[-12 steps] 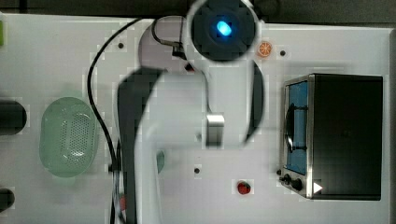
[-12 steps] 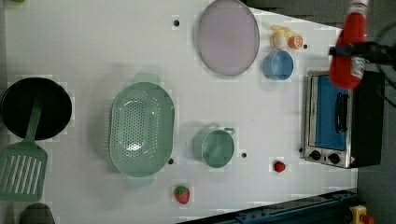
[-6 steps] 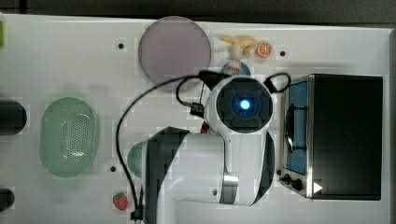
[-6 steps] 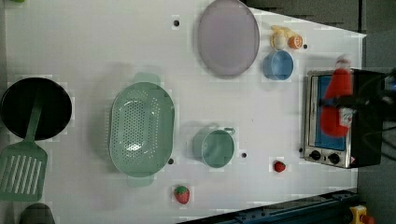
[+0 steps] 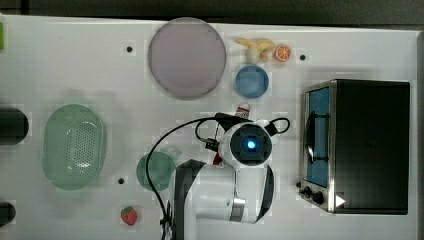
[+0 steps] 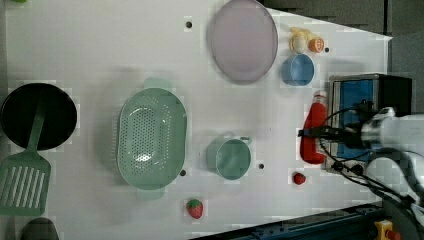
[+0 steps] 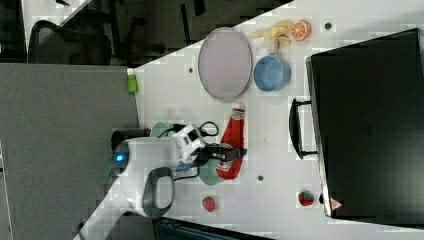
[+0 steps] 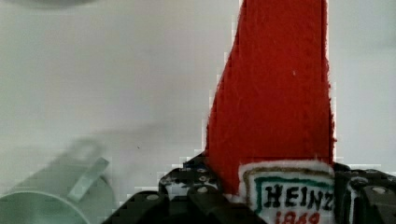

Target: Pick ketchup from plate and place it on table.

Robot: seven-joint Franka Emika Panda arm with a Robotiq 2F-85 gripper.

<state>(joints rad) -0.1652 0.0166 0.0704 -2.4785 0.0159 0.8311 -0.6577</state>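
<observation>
fuzzy cloth ketchup (image 8: pixel 275 107), matt plate (image 5: pixel 186 57), smooth white table (image 5: pixel 90 65)

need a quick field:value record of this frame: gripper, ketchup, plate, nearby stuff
gripper: gripper shut on the ketchup's lower body
ketchup: ketchup off the plate, held over the table, cap pointing toward the plate; not touching the table
plate: plate bare
blue bowl: blue bowl beside the plate, on the top view's right of it
mug: green mug near the ketchup
toaster oven: toaster oven at the top view's right
strawberries: one near the oven, another at the table edge
</observation>
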